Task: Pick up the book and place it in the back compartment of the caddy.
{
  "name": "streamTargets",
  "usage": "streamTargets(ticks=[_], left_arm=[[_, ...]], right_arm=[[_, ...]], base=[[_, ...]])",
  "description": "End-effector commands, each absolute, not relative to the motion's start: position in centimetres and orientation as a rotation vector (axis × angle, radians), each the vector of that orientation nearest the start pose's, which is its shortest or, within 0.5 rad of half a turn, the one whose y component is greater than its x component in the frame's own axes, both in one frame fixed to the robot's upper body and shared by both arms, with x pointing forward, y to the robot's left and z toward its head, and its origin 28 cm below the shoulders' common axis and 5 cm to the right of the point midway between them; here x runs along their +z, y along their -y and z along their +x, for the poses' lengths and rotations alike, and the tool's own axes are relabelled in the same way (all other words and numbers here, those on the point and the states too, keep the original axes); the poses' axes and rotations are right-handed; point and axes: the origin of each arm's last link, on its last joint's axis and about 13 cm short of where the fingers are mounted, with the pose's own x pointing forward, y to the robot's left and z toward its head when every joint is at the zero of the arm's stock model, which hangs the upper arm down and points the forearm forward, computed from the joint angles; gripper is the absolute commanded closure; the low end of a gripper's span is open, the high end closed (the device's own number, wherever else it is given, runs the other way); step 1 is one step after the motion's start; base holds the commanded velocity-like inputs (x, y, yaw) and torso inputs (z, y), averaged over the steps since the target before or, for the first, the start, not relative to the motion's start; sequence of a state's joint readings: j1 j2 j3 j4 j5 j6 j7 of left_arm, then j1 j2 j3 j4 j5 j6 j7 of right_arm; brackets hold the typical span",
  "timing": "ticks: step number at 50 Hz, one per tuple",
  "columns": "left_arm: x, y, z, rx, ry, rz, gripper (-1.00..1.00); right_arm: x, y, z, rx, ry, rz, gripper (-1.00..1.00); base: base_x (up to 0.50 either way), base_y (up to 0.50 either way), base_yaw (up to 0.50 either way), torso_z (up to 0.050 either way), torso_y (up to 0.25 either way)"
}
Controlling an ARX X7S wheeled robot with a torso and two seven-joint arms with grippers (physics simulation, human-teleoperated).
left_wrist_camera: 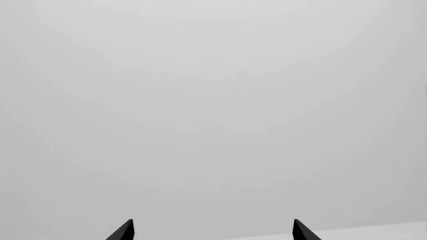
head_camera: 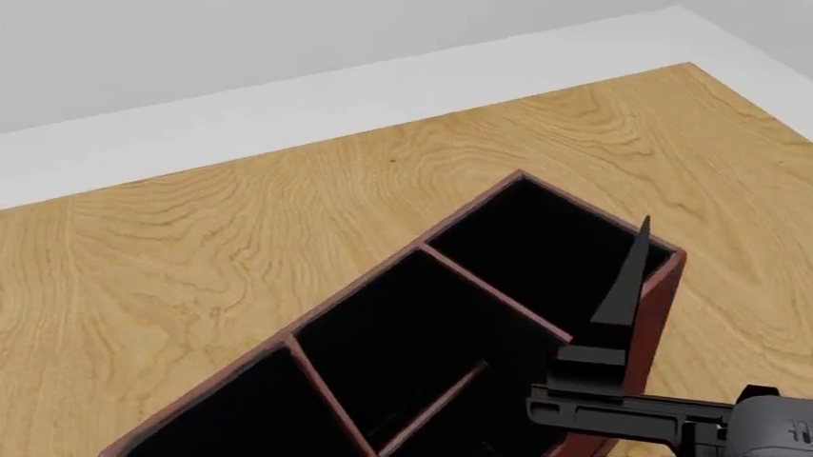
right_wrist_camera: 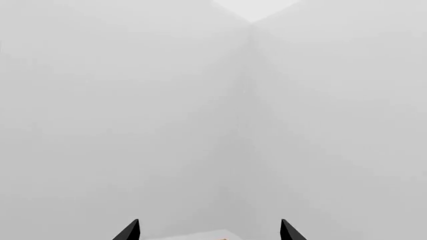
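No book in sight; both grippers, left (left_wrist_camera: pixel 212 231) and right (right_wrist_camera: pixel 209 231), open, empty. Caddy (head_camera: pixel 661 314) waits. Next: find the book.

Caddy (head_camera: pixel 420 249): dark red box, black interior, red partitions, diagonal on wood; book unseen.

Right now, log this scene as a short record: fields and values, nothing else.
surface: wooden table
caddy: dark red caddy, black inside, thin red partitions, set at a slant
book: not in view
right gripper: right gripper open, tips apart, nothing between them, facing pale wall
left gripper: left gripper open, nothing held
right arm: over the caddy's near right corner in the head view
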State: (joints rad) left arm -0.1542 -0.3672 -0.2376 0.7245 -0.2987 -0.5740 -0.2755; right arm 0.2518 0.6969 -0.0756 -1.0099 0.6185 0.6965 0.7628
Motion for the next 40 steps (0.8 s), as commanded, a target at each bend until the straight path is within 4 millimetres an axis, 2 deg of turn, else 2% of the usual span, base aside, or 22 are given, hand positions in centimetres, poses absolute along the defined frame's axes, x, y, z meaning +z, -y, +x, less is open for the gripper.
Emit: streamTargets(ticks=[1,5,9,27,29,37,40], left_arm=[[17.4,-28.6,20.3,0.299,0.354,0.101,-1.0],[17.4,-28.6,20.3,0.298,0.354,0.102,-1.0],[17.4,-28.6,20.2,0.296,0.355,0.102,-1.0],[17.2,-28.4,20.5,0.284,0.347,0.111,-1.0],[17.3,-28.5,20.5,0.272,0.335,0.065,-1.0],[19.7,-30.5,20.9,0.311,0.32,0.119,-1.0],[21.6,-31.5,21.1,0.309,0.282,0.142,-1.0]], right_arm=[[20.7,13.2,17.0,-0.174,0.43,-0.181,-1.0],[20.8,13.2,17.0,-0.183,0.405,-0.18,-1.0],[20.8,13.3,16.8,-0.186,0.425,-0.179,-1.0],[20.8,13.2,16.9,-0.171,0.423,-0.171,-1.0],[20.7,13.2,16.9,-0.165,0.422,-0.167,-1.0],[20.7,13.2,16.8,-0.13,0.429,-0.153,-1.0],[20.7,13.1,16.8,-0.12,0.43,-0.155,-1.0]], base=[[0.0,0.0,0.0,0.0,0.0],[0.0,0.0,0.0,0.0,0.0],[-0.33,0.43,0.0,0.0,0.003],[0.0,0.0,0.0,0.0,0.0],[0.0,0.0,0.0,0.0,0.0],[0.0,0.0,0.0,0.0,0.0],[0.0,0.0,0.0,0.0,0.0]])
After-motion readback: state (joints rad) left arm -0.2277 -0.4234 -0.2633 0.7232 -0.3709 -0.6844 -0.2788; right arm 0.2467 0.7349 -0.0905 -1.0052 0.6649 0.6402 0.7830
